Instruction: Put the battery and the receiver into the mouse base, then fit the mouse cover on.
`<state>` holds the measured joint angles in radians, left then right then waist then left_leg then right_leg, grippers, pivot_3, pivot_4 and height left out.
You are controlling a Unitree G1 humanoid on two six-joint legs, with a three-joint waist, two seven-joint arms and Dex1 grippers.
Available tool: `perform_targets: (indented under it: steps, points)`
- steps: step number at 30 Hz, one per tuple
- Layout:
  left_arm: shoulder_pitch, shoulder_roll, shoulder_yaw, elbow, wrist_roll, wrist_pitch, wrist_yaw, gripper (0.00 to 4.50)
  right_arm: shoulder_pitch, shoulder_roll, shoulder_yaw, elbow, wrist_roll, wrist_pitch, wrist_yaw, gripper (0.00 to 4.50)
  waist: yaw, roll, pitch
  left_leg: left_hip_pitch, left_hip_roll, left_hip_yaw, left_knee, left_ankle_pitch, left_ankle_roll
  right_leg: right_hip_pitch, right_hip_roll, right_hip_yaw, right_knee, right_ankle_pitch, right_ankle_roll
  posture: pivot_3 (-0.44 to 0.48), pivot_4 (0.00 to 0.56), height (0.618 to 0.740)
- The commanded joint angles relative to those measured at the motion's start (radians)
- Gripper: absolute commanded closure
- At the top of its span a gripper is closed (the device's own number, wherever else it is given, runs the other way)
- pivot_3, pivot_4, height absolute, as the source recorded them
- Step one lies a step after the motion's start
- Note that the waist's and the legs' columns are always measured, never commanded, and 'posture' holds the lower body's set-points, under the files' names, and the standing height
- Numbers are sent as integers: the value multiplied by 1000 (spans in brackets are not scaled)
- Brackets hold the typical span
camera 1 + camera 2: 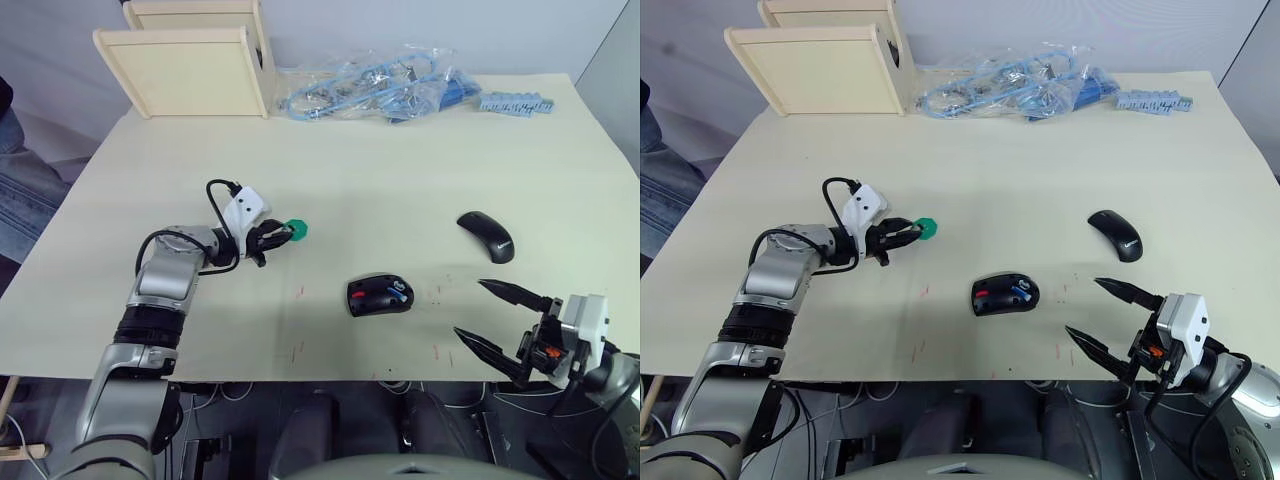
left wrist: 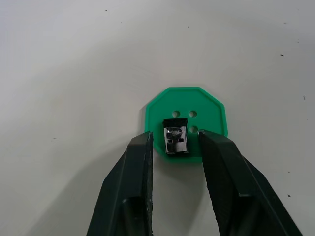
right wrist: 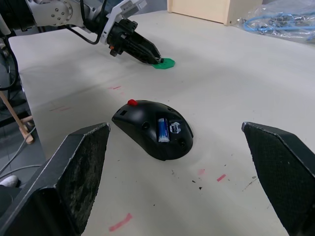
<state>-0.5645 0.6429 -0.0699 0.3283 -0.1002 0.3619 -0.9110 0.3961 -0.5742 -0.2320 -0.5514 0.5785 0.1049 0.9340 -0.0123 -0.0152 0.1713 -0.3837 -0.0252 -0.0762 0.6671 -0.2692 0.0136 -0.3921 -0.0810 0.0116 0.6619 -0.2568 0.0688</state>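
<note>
The left hand (image 2: 174, 147), fingers slightly parted, is straddling the tiny dark metal receiver (image 2: 175, 137) lying on a green octagonal disc (image 2: 187, 105); the right hand (image 1: 495, 320) is hovering wide open.

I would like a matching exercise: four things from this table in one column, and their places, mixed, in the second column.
Things:
1. battery
2. receiver
3. mouse cover
4. cable bags

Places:
A. far edge of the table
B. on the green disc, between the left gripper fingers
C. inside the mouse base
D. alone, beyond the right gripper

Pairs: 1-C, 2-B, 3-D, 4-A
</note>
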Motion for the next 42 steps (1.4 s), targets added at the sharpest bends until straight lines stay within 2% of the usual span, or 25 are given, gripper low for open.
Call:
perform_targets:
  steps: [1, 2, 12, 22, 24, 27, 31, 35, 38, 42]
  points:
    - [0, 15, 9, -32, 1, -5, -2, 4218, 3, 0, -7, -15, 6, -23, 7, 0, 0, 0, 0, 0, 0, 0, 0, 0, 0, 0, 0, 0, 0, 0, 0, 0, 150, 740]
    - [0, 16, 9, -32, 2, -5, -2, 4402, 3, 0, -7, -15, 6, -23, 7, 0, 0, 0, 0, 0, 0, 0, 0, 0, 0, 0, 0, 0, 0, 0, 0, 0, 150, 740]
    - [-2, 24, 25, -45, -19, 1, -21, 4402, -13, -4, 4, -23, 4, -7, -5, 0, 0, 0, 0, 0, 0, 0, 0, 0, 0, 0, 0, 0, 0, 0, 0, 0, 150, 740]
    - [15, 116, 45, -280, -157, 179, -185, 4402, -200, -41, 46, -114, 65, 247, -207, 0, -2, 0, 0, -1, 1, 0, 0, 0, 0, -2, 0, 1, 1, 0, 0, 0, 150, 740]
    - [10, 138, 38, -327, -179, 222, -208, 4402, -273, -48, 70, -128, 79, 309, -248, 0, -3, 0, 0, -1, 1, 0, 1, 0, 0, -2, 0, 1, 1, 0, 0, 0, 150, 740]
    - [-10, 168, 28, -405, -214, 286, -240, 4402, -450, -63, 86, -115, 259, 505, -326, 0, -9, -1, 2, -2, 1, 0, 1, 0, 0, -3, 1, 1, 1, 0, 0, 0, 150, 740]
    - [-58, 178, 7, -457, -239, 343, -251, 4402, -691, -119, 133, -54, 327, 763, -438, 0, -5, -2, 4, -3, 1, 0, 1, 0, 0, -4, 1, 1, 1, 0, -1, 0, 150, 740]
    - [-119, 159, -29, -481, -249, 370, -251, 4402, -881, -47, 127, 123, 558, 959, -493, 0, -1, -2, 4, -7, 1, -1, 1, 0, 0, -6, 1, -2, 0, 0, -1, 0, 150, 740]
    - [-168, 129, -64, -486, -249, 355, -254, 4402, -1009, -3, 160, 251, 589, 1073, -528, 0, -3, -2, 5, -14, 0, 0, 3, 0, 0, -13, 1, 0, 1, 2, 0, 0, 150, 740]
    - [-190, 108, -92, -491, -237, 310, -259, 4402, -1099, 39, 155, 352, 624, 1179, -571, 0, -5, -2, 5, -15, 0, 0, 3, 1, 0, -13, 1, 0, 1, 2, 0, 0, 150, 740]
